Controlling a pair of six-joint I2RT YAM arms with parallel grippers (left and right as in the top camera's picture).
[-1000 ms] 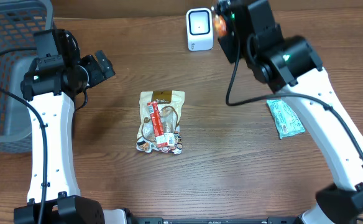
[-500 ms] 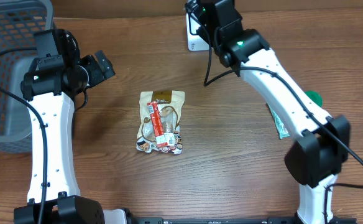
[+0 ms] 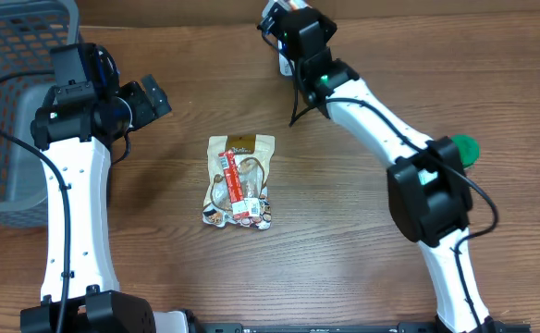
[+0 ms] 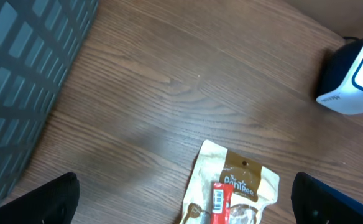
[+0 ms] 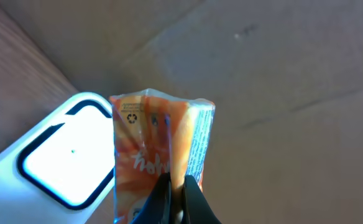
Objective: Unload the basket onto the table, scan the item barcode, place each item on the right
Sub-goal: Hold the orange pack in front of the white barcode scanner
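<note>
In the right wrist view my right gripper (image 5: 172,186) is shut on an orange snack packet (image 5: 156,137), held upright right beside the white scanner (image 5: 63,155) and its lit window. Seen from overhead, the right gripper (image 3: 293,32) hangs at the table's far edge and covers most of the scanner. My left gripper (image 3: 150,97) is open and holds nothing, up at the left. Its wrist view looks down on a beige snack pouch (image 4: 234,186) with a red barcoded packet on it and on the scanner (image 4: 355,78), with the left gripper (image 4: 184,193) spread wide.
The beige pouch (image 3: 240,180) lies flat in the middle of the table. A grey mesh basket (image 3: 11,92) stands at the far left. A green object (image 3: 461,148) shows behind the right arm's elbow. A cardboard wall rises behind the scanner.
The right arm has swung left along the back edge with the orange packet, and its gripper now covers the scanner from above. The left arm has not moved.
</note>
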